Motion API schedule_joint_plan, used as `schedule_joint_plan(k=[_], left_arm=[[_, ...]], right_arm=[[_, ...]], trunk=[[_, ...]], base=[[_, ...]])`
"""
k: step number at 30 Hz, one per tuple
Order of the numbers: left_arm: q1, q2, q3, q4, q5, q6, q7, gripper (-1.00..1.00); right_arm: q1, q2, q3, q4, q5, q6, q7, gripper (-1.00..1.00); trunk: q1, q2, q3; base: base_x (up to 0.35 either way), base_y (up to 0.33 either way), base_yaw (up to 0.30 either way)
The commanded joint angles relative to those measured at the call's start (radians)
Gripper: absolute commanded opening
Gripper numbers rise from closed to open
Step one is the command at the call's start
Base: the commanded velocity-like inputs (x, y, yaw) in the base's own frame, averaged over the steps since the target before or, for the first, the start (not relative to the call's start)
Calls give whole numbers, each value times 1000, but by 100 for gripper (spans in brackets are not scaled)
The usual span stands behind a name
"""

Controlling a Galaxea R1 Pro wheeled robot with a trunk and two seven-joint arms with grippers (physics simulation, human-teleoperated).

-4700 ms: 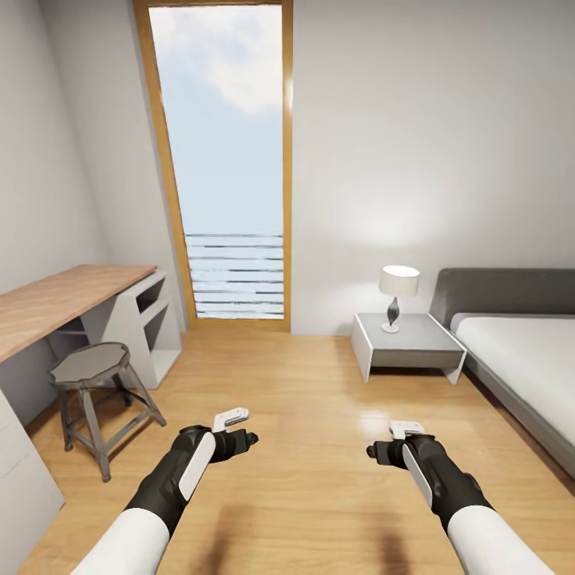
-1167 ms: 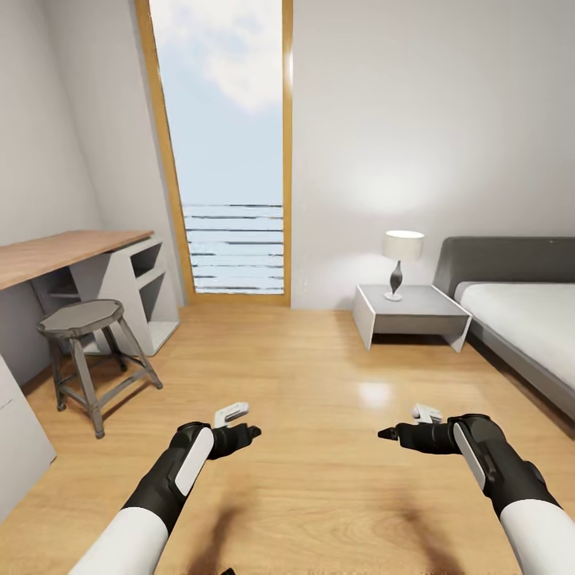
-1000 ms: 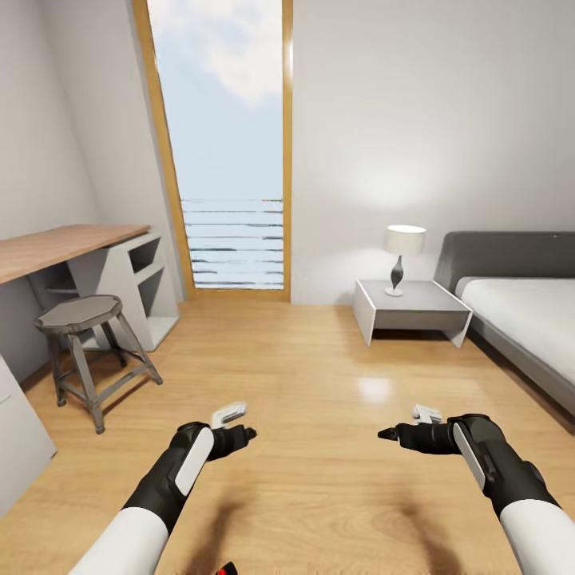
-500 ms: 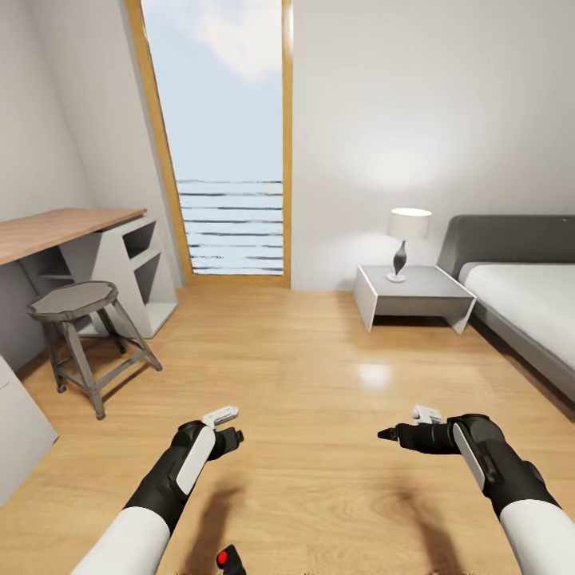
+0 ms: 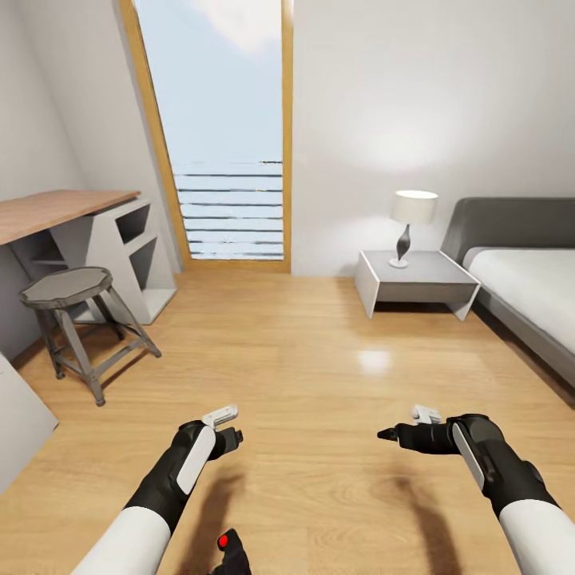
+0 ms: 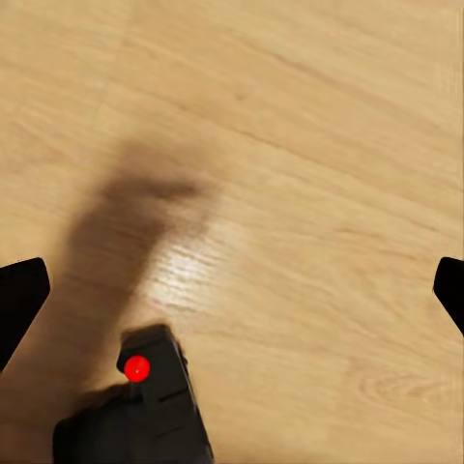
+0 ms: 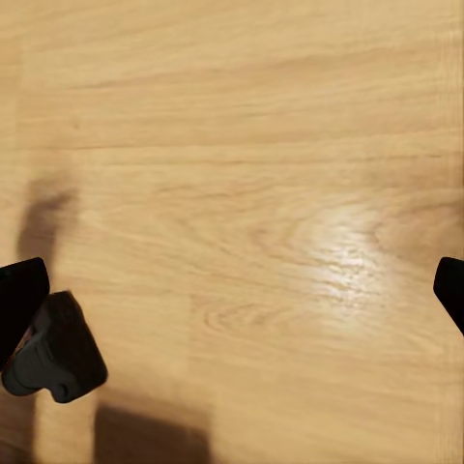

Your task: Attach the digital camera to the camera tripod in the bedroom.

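Observation:
The digital camera [image 5: 228, 553], black with a red button on top, lies on the light wood floor at the near edge of the head view, just below my left forearm. In the left wrist view the camera [image 6: 145, 411] sits under and behind the open fingers. A black rounded body that looks like the same camera [image 7: 56, 354] shows in the right wrist view. My left gripper [image 5: 229, 427] hangs open above the floor, nothing in it. My right gripper [image 5: 404, 426] is open too, well to the camera's right. The camera tripod is out of view.
Ahead are the tall wood-framed window [image 5: 228, 136], a wooden desk [image 5: 60, 209] with a grey stool [image 5: 70, 289] at left, a grey nightstand [image 5: 415, 281] with a lamp [image 5: 411, 216], and the bed [image 5: 531, 299] at right. Open wood floor [image 5: 303, 359] lies between.
The whole head view has shifted, so the room's things sit higher in the picture and the camera has come into view at the bottom edge. The left gripper drew back slightly.

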Motion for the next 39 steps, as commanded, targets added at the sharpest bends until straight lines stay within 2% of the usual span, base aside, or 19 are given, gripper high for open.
schedule_joint_plan(k=[1, 39], left_arm=[[0, 0, -2, -1, 11, 2, 10, 100], [0, -1, -2, -1, 11, 8, 10, 100]], right_arm=[[0, 0, -2, -1, -4, 7, 0, 100], [-1, 3, -3, 2, -4, 7, -1, 100]], trunk=[[0, -1, -5], [17, -10, -152]], base=[[0, 0, 0], [0, 0, 0]])
